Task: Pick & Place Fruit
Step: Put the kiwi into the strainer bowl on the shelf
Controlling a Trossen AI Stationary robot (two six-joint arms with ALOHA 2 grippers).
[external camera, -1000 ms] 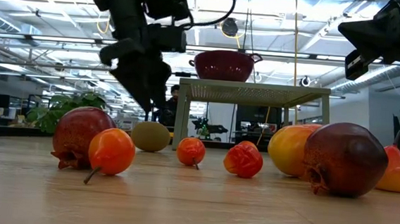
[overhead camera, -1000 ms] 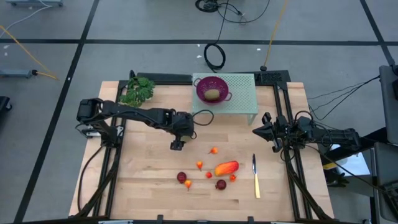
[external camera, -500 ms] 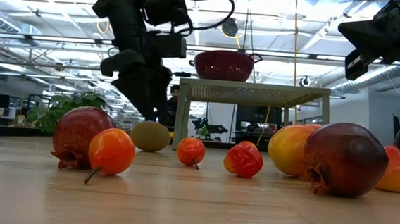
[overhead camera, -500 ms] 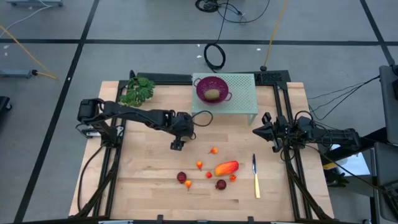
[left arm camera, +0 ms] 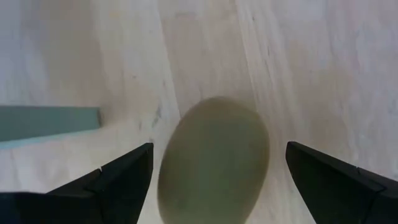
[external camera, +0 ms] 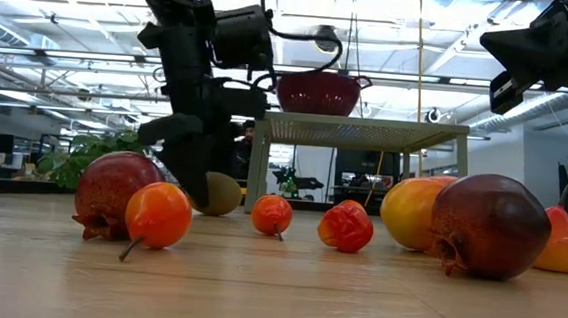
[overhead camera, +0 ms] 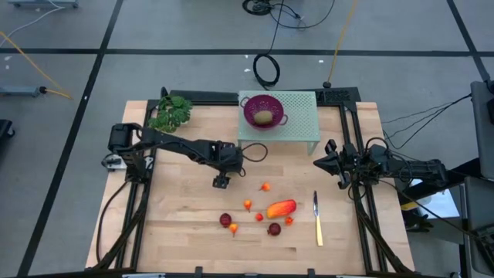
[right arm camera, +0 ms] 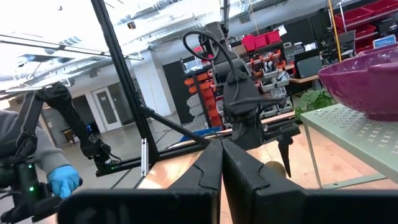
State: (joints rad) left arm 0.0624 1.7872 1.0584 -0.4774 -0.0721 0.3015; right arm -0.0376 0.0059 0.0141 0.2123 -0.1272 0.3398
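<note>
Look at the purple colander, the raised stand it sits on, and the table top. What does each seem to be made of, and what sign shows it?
Purple colander: probably enamelled metal or plastic; glossy, with holes, so the look leaves it open.
Stand: likely painted metal; pale green perforated top on thin legs.
Table top: wood, shown by light planks with visible grain and seams, matte finish.
</note>
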